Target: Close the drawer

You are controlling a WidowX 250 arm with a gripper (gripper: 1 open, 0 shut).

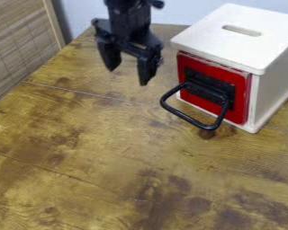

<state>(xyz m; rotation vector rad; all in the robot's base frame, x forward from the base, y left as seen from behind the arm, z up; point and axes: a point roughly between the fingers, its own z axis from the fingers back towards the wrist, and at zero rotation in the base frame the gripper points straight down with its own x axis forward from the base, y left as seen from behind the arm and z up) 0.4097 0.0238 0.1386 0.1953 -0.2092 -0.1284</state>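
The red drawer front (pixel 232 88) with its black plate and large black loop handle (pixel 191 110) sits flush in the white cube-shaped box (pixel 248 49) at the right. My black gripper (pixel 126 66) hangs above the table to the left of the box, clear of the handle. Its two fingers (pixel 111 54) point down and stand apart, holding nothing.
The wooden table top (pixel 98 153) is worn and stained. A slatted wooden panel (pixel 17 40) stands at the left edge. The white box has a slot on top (pixel 241 30).
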